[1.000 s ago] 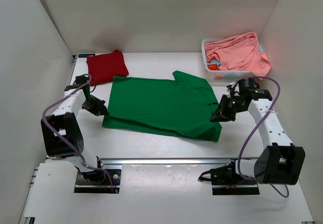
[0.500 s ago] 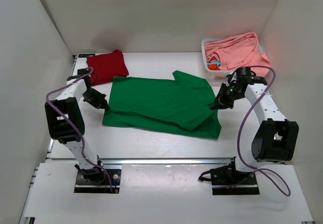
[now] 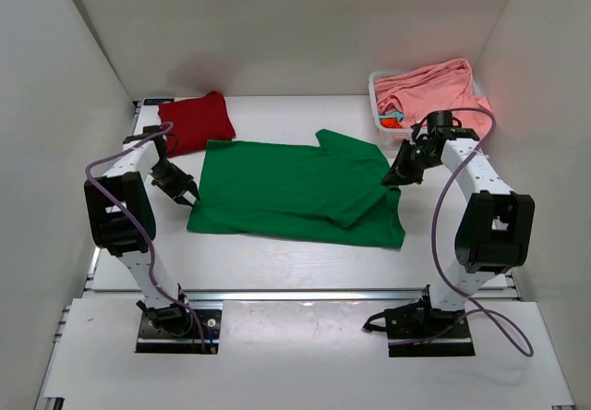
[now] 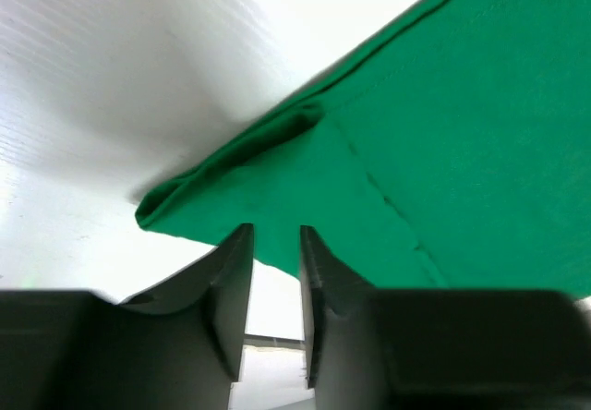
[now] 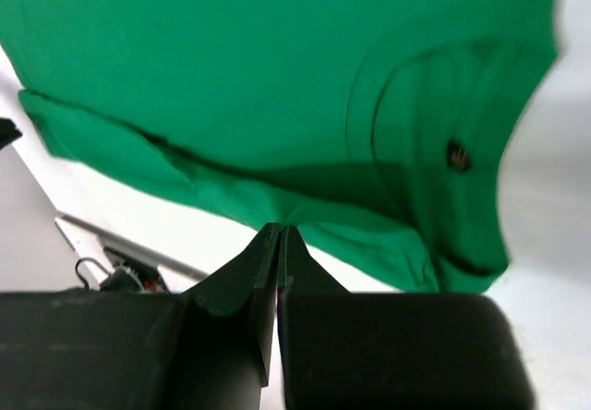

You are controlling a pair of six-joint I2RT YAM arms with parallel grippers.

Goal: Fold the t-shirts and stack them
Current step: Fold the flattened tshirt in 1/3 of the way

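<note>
Both arms have swung farther back since a second ago. Right gripper (image 5: pixel 280 232), clamped on the right hem of the green t-shirt (image 3: pixel 286 184), draws it backward. Left gripper (image 4: pixel 275 236), jaws narrowly apart and holding nothing, sits at its left edge. The shirt's long axis runs between them.

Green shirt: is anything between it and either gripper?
Nothing visible. The right gripper is shut on an edge of the green shirt; the left gripper is open right at its folded left corner.
</note>
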